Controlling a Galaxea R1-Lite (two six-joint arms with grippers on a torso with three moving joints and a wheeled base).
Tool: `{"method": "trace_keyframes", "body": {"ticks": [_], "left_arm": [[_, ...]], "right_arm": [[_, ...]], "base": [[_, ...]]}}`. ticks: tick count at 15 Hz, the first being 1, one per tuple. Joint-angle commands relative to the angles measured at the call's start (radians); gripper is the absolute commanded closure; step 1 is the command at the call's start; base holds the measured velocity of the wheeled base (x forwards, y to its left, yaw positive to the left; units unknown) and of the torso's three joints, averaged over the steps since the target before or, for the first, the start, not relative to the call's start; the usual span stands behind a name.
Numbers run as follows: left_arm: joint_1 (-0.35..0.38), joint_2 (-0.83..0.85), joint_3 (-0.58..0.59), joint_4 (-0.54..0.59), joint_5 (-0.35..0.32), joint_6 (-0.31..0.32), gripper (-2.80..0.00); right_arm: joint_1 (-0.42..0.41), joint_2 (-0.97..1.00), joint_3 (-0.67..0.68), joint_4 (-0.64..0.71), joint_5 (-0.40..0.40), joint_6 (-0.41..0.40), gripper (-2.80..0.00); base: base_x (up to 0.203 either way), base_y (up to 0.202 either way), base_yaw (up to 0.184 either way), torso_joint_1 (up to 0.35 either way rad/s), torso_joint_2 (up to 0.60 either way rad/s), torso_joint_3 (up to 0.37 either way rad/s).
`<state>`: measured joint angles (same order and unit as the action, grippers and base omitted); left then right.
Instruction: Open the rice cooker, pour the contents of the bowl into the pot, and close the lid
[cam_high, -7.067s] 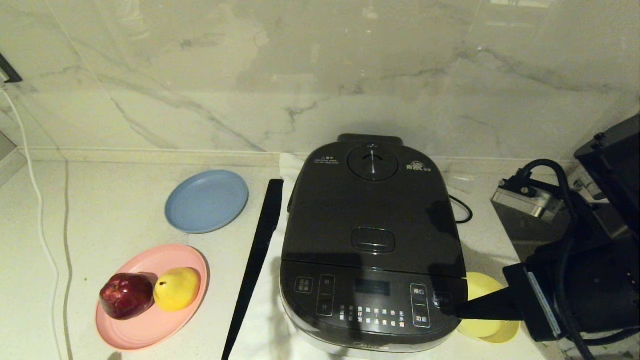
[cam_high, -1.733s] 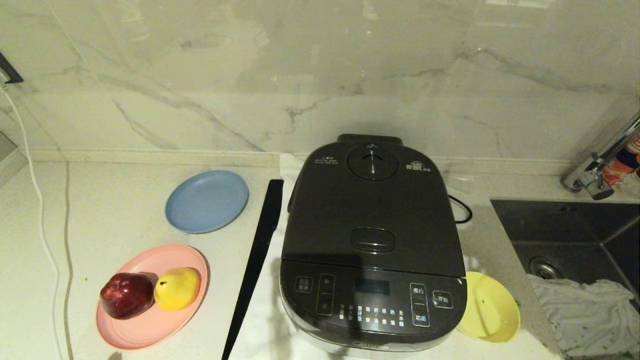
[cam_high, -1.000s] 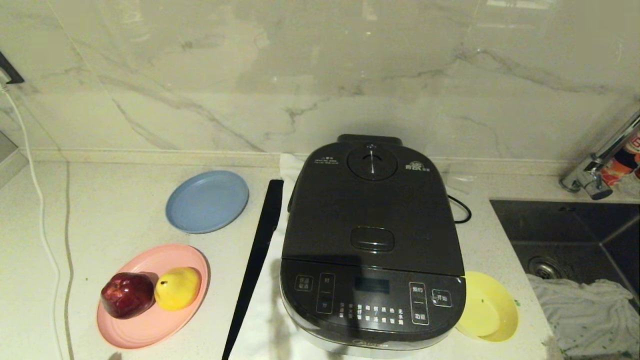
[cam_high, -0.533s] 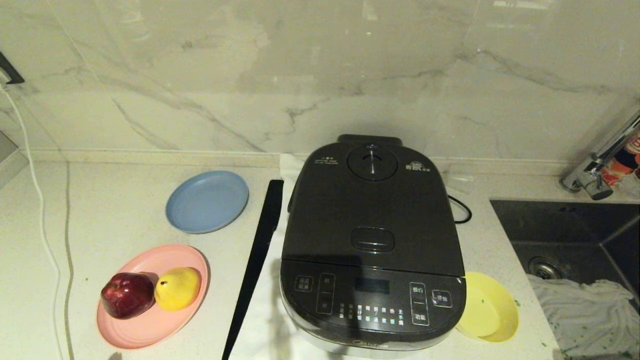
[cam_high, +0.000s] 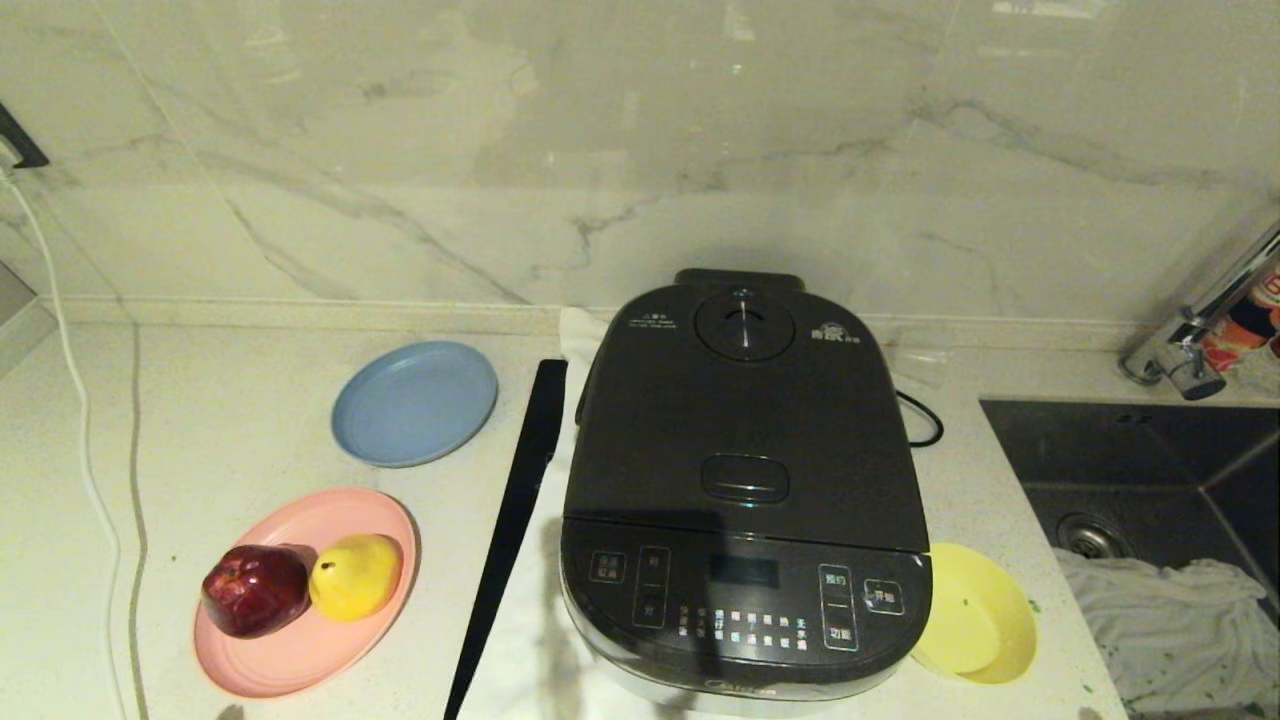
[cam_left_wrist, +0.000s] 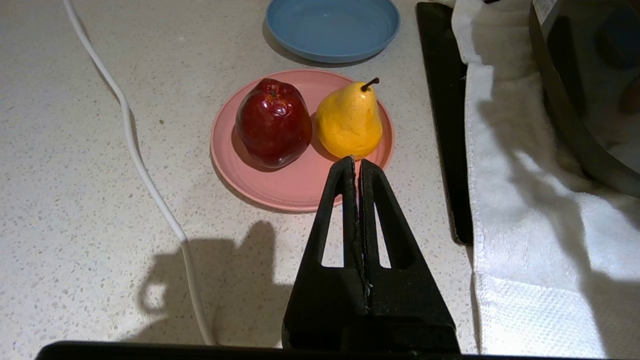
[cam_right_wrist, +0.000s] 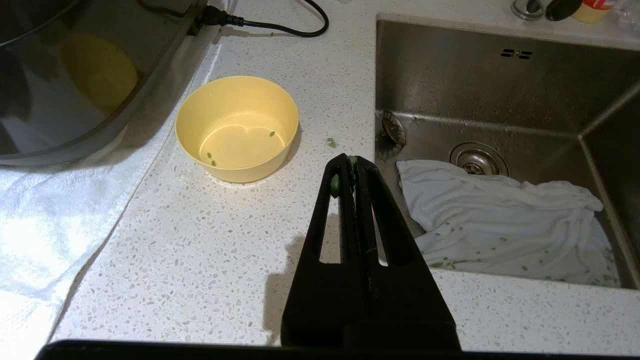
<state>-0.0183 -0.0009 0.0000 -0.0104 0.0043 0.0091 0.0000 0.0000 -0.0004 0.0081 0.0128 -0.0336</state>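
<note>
The dark rice cooker (cam_high: 745, 590) stands mid-counter on a white towel, its lid (cam_high: 745, 420) down, so the pot is hidden. The pale yellow bowl (cam_high: 985, 615) sits upright on the counter at the cooker's front right corner. In the right wrist view the bowl (cam_right_wrist: 237, 100) holds only a few green bits (cam_right_wrist: 271, 133). My right gripper (cam_right_wrist: 350, 160) hovers shut over the counter short of the bowl, with green bits stuck to its tips. My left gripper (cam_left_wrist: 356, 160) is shut above the counter near the pink plate (cam_left_wrist: 295, 185). Neither gripper shows in the head view.
A pink plate (cam_high: 300, 650) carries a red apple (cam_high: 255, 590) and a yellow pear (cam_high: 352, 577). A blue plate (cam_high: 413, 402) and a black strip (cam_high: 515, 520) lie left of the cooker. The sink (cam_high: 1150, 450) with a white cloth (cam_high: 1180, 630) is at the right. A white cable (cam_left_wrist: 145, 170) crosses the left counter.
The right arm, which reached beside the bowl seven seconds ago, has pulled back out of the head view. Over the last second nothing visibly moves.
</note>
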Motion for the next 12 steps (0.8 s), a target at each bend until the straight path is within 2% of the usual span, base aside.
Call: {"method": "trace_keyframes", "body": {"ticks": [1, 12], "left_arm": [[0.000, -0.001, 0.003, 0.000, 0.000, 0.000, 0.00], [0.000, -0.001, 0.005, 0.000, 0.000, 0.000, 0.00]], "right_arm": [[0.002, 0.003, 0.002, 0.003, 0.001, -0.010, 0.00], [0.002, 0.005, 0.002, 0.004, 0.004, -0.012, 0.00]], "base": [[0.000, 0.000, 0.000, 0.000, 0.00, 0.000], [0.000, 0.000, 0.000, 0.000, 0.00, 0.000]]}}
